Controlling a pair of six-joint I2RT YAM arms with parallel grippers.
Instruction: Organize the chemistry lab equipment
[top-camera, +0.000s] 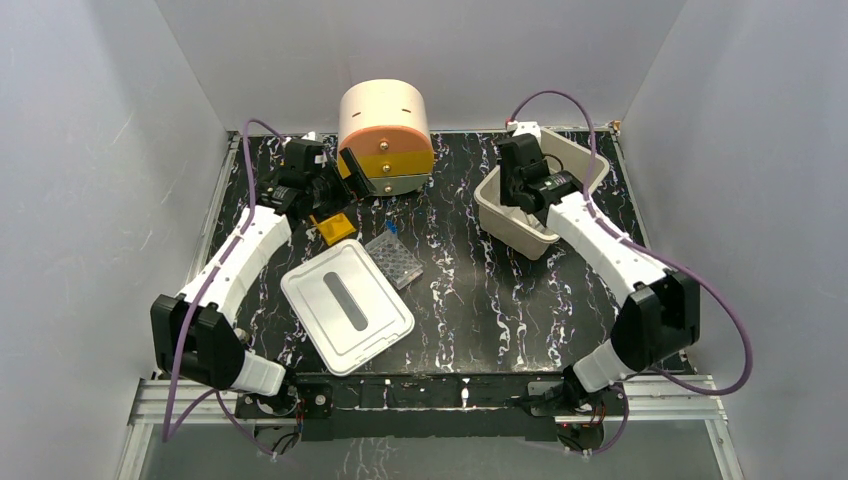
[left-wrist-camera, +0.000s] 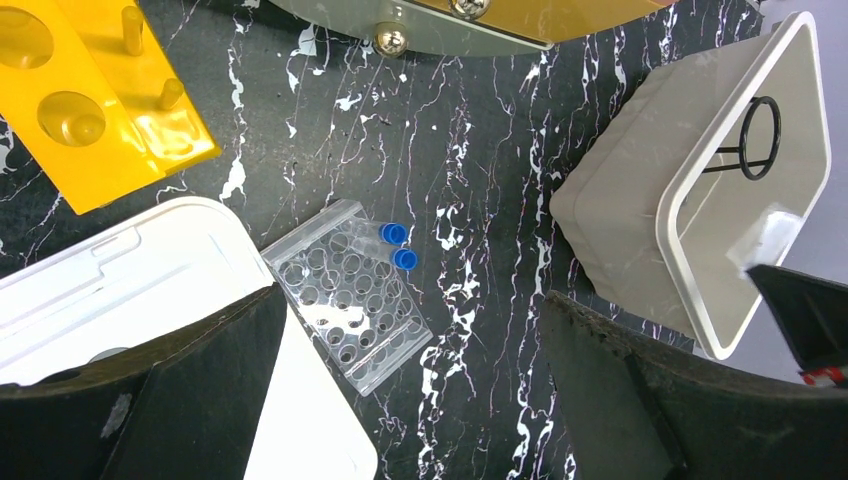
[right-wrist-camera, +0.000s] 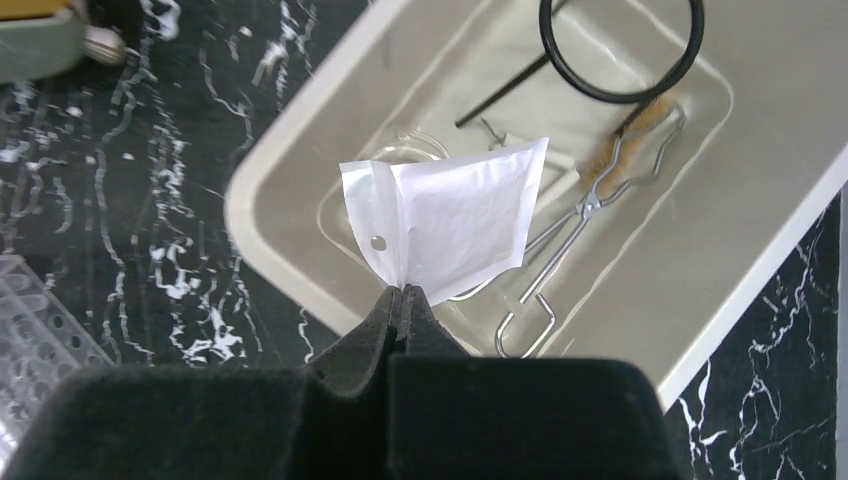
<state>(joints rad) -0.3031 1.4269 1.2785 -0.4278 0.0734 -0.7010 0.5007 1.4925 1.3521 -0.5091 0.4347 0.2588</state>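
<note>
My right gripper (right-wrist-camera: 403, 290) is shut on a corner of the white triangle (right-wrist-camera: 445, 215), a folded white paper, and holds it above the white bin (right-wrist-camera: 300, 170). In the bin lie a black wire ring (right-wrist-camera: 620, 50), metal tongs (right-wrist-camera: 585, 215), a small brush (right-wrist-camera: 612, 150) and a clear round dish (right-wrist-camera: 408, 150). My left gripper (left-wrist-camera: 410, 400) is open above the table, its fingers (left-wrist-camera: 150, 400) spread wide. Ahead of it lie the clear well plate (left-wrist-camera: 350, 300) and two blue-capped tubes (left-wrist-camera: 398, 248). The yellow rack (left-wrist-camera: 90, 100) lies at the upper left.
The white lid (top-camera: 347, 305) with its grey slot lies left of centre, touching the well plate (top-camera: 393, 258). The round peach-orange-yellow drawer unit (top-camera: 385, 135) stands at the back, close to my left gripper (top-camera: 338, 185). The bin (top-camera: 585, 165) sits at the back right under my right gripper (top-camera: 533, 205).
</note>
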